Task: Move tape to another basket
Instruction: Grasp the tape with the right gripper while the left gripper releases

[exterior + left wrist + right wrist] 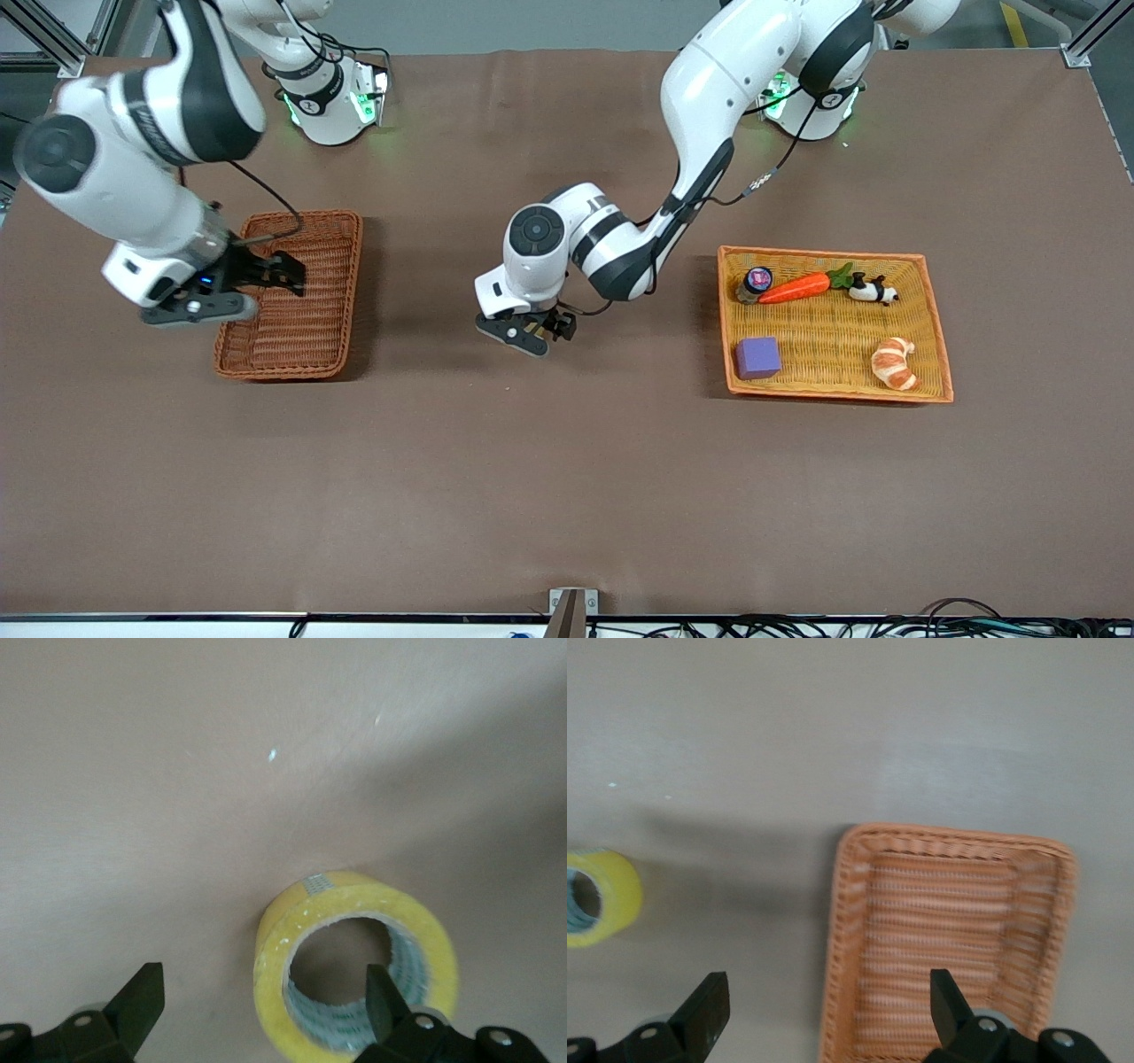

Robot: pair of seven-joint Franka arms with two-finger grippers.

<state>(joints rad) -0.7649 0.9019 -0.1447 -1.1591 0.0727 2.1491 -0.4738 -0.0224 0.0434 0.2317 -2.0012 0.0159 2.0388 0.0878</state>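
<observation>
The tape, a yellowish roll with a grey core, sits on the brown table at its middle. My left gripper is open right over it: one finger stands before the ring's hole, the other outside the ring, and neither presses it. In the front view my left gripper hides the tape. The tape also shows in the right wrist view, apart from the dark wicker basket. My right gripper hangs open and empty over this basket, above its long rim.
The wider orange-rimmed basket lies toward the left arm's end. It holds a purple cube, a toy carrot, a small jar, a panda figure and a croissant.
</observation>
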